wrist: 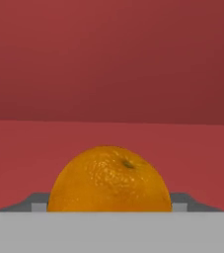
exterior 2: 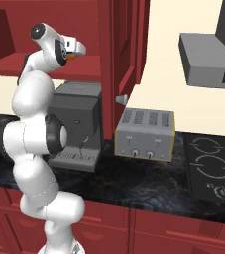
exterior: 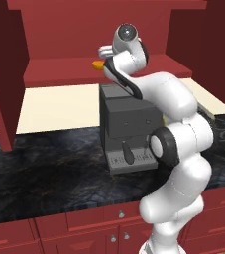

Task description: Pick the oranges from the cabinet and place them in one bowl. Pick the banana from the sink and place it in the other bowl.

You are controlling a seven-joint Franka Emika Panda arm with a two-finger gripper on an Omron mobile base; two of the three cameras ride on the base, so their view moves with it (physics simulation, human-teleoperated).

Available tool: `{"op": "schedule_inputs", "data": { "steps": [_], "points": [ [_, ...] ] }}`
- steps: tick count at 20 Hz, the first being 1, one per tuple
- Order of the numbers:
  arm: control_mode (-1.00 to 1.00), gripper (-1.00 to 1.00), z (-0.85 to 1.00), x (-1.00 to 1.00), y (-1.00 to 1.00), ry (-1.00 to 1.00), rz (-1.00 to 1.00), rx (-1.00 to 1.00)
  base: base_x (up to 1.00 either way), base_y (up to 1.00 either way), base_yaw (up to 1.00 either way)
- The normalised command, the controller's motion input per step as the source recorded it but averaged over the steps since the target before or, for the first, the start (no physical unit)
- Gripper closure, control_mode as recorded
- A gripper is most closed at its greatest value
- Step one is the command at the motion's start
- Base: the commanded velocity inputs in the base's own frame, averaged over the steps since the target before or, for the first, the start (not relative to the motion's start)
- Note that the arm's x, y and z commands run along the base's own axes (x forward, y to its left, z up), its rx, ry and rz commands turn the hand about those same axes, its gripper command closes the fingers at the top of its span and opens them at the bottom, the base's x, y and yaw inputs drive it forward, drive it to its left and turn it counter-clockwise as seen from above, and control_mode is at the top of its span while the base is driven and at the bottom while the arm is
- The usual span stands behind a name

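One of the oranges (wrist: 109,179) lies on the red shelf of the cabinet (exterior: 59,74), close up in the hand view. It fills the space between the two finger tips and touches both. My gripper (wrist: 109,207) is shut on it, and I cannot tell whether it is lifted off the shelf. In the left base view the arm reaches up into the open cabinet, and the orange (exterior: 98,64) peeks out beside the gripper (exterior: 102,58). A sliver of the orange (exterior 2: 72,57) shows under the gripper (exterior 2: 77,50) in the right base view, next to the cabinet (exterior 2: 115,39) door.
A grey coffee machine (exterior: 126,124) stands on the dark counter (exterior: 44,168) right under the arm. A toaster (exterior 2: 144,134) and a black cooktop (exterior 2: 215,163) lie to the right, beneath a grey hood (exterior 2: 208,59). Red cabinet doors flank the shelf.
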Motion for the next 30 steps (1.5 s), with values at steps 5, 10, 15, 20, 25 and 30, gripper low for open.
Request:
{"op": "schedule_inputs", "data": {
  "steps": [5,10,15,20,25,30],
  "points": [
    [-1.0,1.0,0.04,-0.94,0.0,0.0,-0.05,0.05,0.0,0.0,0.0],
    [-1.0,1.0,0.17,-0.96,0.0,-0.02,0.0,0.0,0.0,0.0,0.0],
    [-1.0,1.0,0.31,-0.77,-0.04,-0.01,-0.04,0.0,0.0,0.0,0.0],
    [-1.0,1.0,0.19,-0.87,0.0,0.07,-0.05,0.03,0.0,0.0,0.0],
    [-1.0,1.0,0.0,-0.94,-0.01,0.17,-0.02,0.06,0.0,0.0,0.0],
    [-1.0,1.0,0.0,-0.96,-0.16,0.19,0.0,0.02,0.0,0.0,0.0]
  ]
}}
